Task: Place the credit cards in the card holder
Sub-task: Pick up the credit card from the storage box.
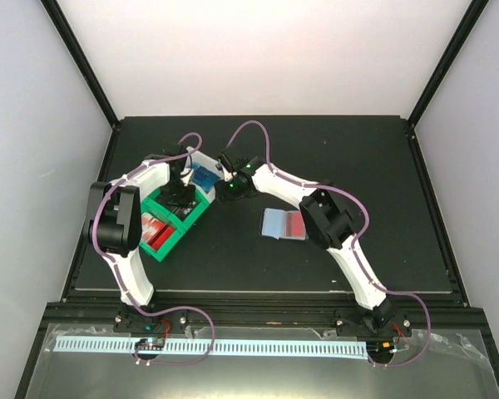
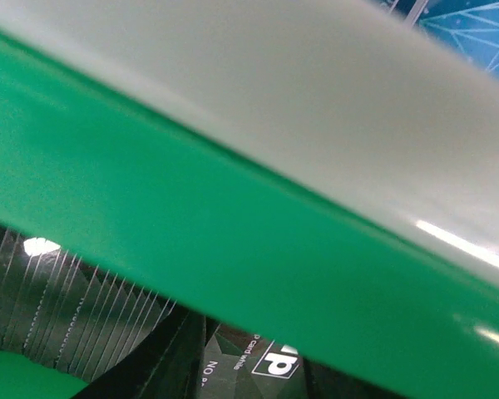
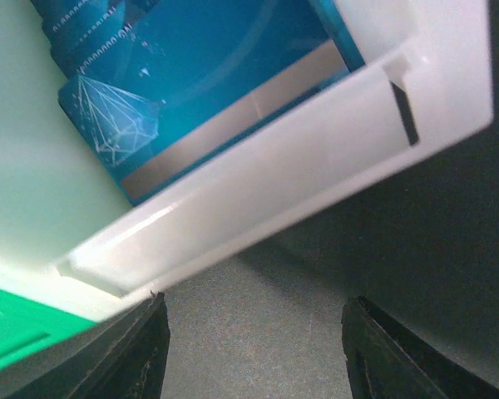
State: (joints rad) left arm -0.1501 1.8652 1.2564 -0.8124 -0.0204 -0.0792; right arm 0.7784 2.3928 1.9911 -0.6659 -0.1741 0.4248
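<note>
The card holder (image 1: 283,224) lies open on the table at mid-right, light blue inside, with a red card (image 1: 294,224) on it. My left gripper (image 1: 181,195) reaches down into the green tray (image 1: 176,235). In the left wrist view a dark card with a white "P" logo (image 2: 270,363) sits between its dark fingers (image 2: 154,357); whether they pinch it does not show. Red cards (image 1: 157,230) lie in the green tray's near part. My right gripper (image 3: 254,357) stands open over bare table beside the white tray (image 3: 316,158), which holds blue cards (image 3: 208,75).
The green tray's wall (image 2: 233,224) and the white tray's wall (image 2: 333,108) fill the left wrist view. The white tray (image 1: 208,164) stands behind the green one. A black frame borders the dark table (image 1: 349,158); both arms crowd the trays.
</note>
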